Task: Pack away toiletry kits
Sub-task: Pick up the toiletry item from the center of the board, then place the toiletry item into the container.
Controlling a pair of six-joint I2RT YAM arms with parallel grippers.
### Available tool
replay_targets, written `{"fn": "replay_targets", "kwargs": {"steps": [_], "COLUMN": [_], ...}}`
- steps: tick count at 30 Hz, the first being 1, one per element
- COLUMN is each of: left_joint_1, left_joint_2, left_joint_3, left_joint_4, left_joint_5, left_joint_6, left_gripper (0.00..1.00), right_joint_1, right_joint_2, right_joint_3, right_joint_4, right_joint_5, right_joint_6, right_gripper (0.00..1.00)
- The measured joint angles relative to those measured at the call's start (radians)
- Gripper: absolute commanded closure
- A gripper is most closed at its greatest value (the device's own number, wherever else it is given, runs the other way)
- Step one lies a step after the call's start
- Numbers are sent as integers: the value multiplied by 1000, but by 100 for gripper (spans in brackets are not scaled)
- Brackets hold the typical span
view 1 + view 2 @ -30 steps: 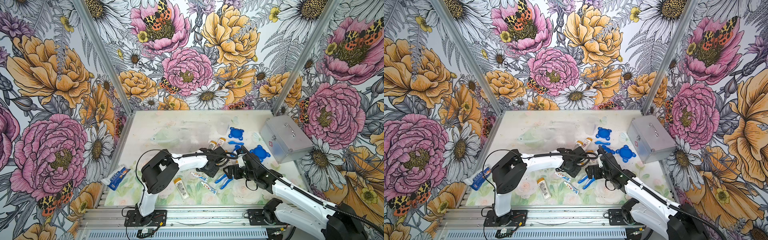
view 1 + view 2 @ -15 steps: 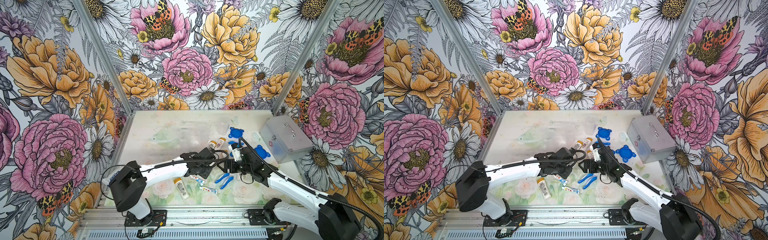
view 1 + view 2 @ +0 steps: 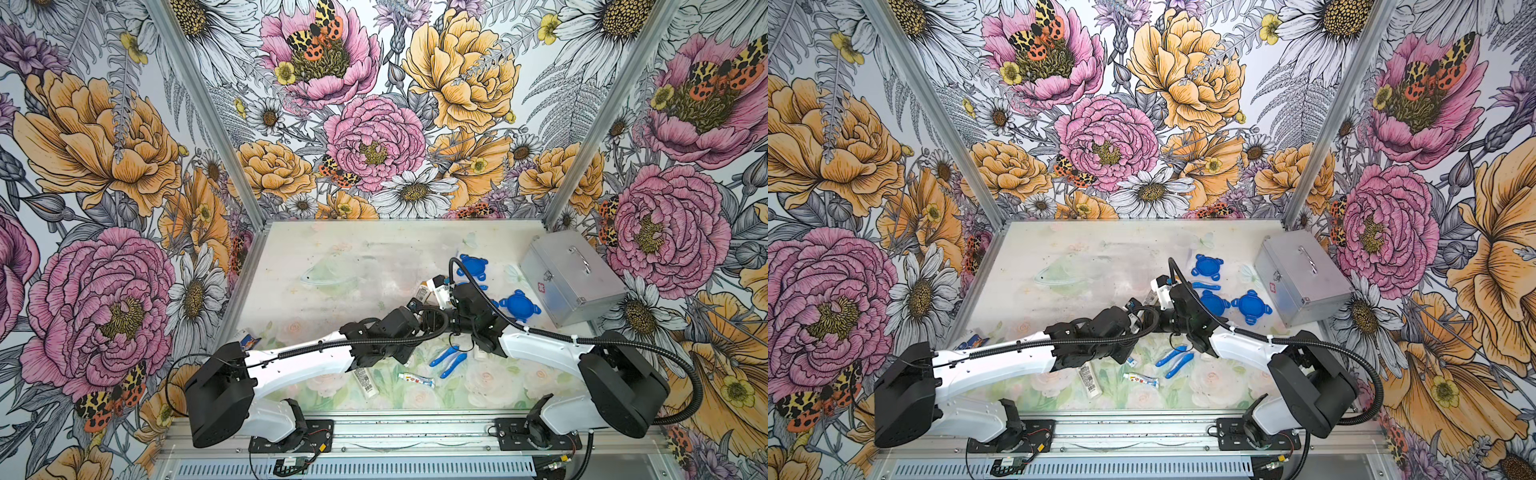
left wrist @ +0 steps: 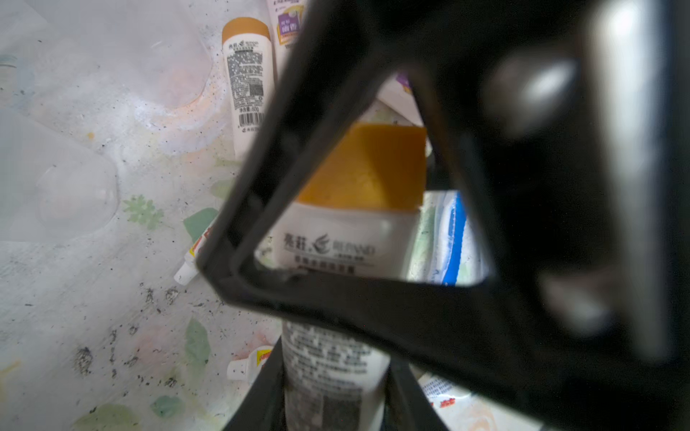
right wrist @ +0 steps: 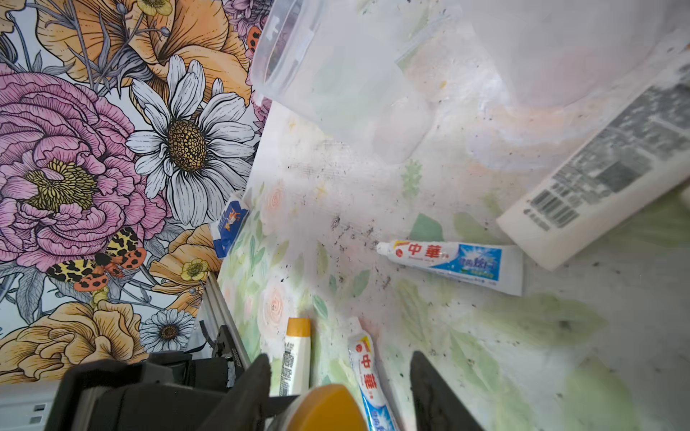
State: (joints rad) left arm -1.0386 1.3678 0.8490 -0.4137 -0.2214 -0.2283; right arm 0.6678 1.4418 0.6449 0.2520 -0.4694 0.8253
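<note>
Orange-capped bottle is gripped above the counter's middle by the left tool, right tool part-open astride its cap; cup, lids, tubes, toothbrushes lie loose, so packing seems barely begun.

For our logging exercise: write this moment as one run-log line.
left end effector: grips orange-capped bottle | right end effector: open around cap

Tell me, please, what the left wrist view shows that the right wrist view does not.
Only the left wrist view shows the printed label of the gripped orange-capped bottle. Only the right wrist view shows the floral wall. Both show that bottle's orange cap and toothpaste tubes lying on the table.
</note>
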Motion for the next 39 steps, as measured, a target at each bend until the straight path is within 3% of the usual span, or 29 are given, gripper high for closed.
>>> {"fn": "replay_targets", "kwargs": {"steps": [9, 12, 16, 17, 24, 31, 39], "left_joint_1": [2, 7, 40, 58, 248, 425, 480], "left_joint_2": [2, 2, -4, -14, -245, -417, -424], "left_joint_3": [0, 0, -3, -10, -136, -163, -163], "left_joint_4": [21, 30, 45, 50, 63, -4, -79], "left_joint_5": [-71, -77, -56, -40, 108, 194, 235], "left_joint_6": [-11, -12, -37, -45, -143, -235, -268], "left_gripper": [73, 55, 8, 2, 2, 1, 2], "right_joint_1": [22, 22, 22, 21, -40, -75, -63], "right_joint_2": [3, 5, 10, 10, 48, 224, 406], "right_joint_3": [12, 21, 68, 96, 414, 742, 925], "right_joint_4": [45, 43, -37, -80, -362, -495, -552], "right_joint_5": [-17, -15, -8, 1, 108, 254, 412], "right_joint_6": [44, 45, -13, -40, -283, -492, -623], "right_gripper": [84, 92, 95, 95, 95, 96, 97]}}
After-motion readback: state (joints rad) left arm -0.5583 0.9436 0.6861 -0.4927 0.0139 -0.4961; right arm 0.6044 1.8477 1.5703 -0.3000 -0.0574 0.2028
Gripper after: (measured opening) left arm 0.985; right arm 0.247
